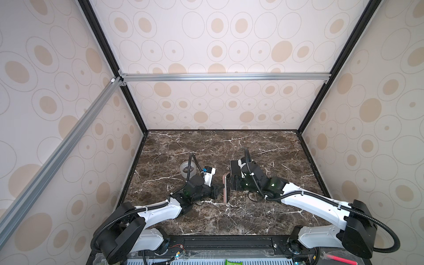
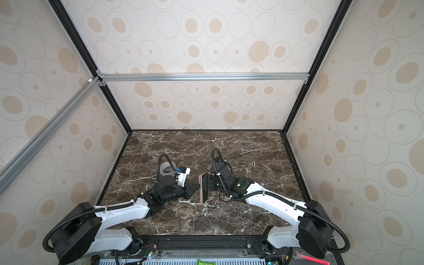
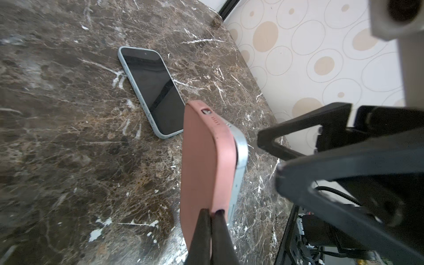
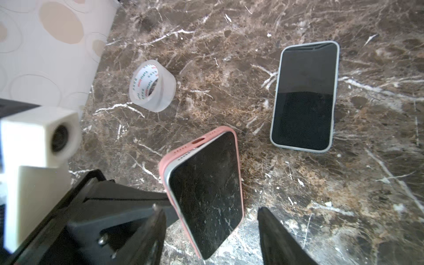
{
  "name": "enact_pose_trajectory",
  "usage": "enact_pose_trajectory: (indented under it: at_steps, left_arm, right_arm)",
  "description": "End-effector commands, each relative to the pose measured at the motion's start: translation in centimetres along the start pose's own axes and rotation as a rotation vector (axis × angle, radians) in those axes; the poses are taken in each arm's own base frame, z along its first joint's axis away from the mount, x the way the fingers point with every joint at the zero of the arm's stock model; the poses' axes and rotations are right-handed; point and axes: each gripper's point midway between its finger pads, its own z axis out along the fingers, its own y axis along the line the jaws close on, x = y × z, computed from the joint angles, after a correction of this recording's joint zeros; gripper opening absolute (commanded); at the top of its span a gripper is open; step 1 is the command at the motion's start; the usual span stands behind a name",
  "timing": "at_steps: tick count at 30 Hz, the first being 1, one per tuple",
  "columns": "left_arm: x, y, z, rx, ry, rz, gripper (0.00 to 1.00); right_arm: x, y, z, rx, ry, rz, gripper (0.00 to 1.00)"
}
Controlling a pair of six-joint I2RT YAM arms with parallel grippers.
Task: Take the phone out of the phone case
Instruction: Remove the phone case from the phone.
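The far bench [image 1: 229, 142] is free. A tape roll [image 4: 166, 89] lies beyond my left gripper [image 3: 211, 213], a flat second phone [image 4: 305, 96] beyond my right gripper [image 4: 210, 213], and the cased phone [image 1: 226, 190] stands upright between them.

There are two phones: a cased phone [image 4: 206, 195] and a bare phone [image 4: 302, 96]. There is one pink case [image 3: 199, 160], one roll of clear tape [image 4: 151, 85] and one marble surface [image 4: 344, 206] under them. Two claws are in view, a left claw [image 3: 211, 212] and a right claw [image 4: 210, 210].
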Motion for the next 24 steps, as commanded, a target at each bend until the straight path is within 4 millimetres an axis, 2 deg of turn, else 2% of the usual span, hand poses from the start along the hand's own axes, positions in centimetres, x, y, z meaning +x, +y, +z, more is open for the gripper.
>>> enact_pose_trajectory:
  at_steps: [1, 7, 16, 24]
  left_arm:
    - [-4.3, -2.1, -0.8, -0.035, -0.095, 0.072, 0.00]
    - [-4.5, -1.6, -1.1, -0.135, -0.049, 0.092, 0.00]
    - [-3.9, -1.1, -0.2, -0.150, -0.016, 0.087, 0.00]
    - [-3.7, -1.4, 0.3, -0.121, -0.010, 0.086, 0.00]
  right_arm:
    - [-0.6, 0.8, -0.2, -0.036, -0.034, -0.029, 0.68]
    - [-0.6, 1.1, 0.6, -0.052, -0.035, -0.025, 0.73]
    - [0.6, 0.1, 3.3, -0.038, 0.058, 0.093, 0.69]
    - [0.7, -0.8, 3.8, -0.008, 0.074, 0.107, 0.66]
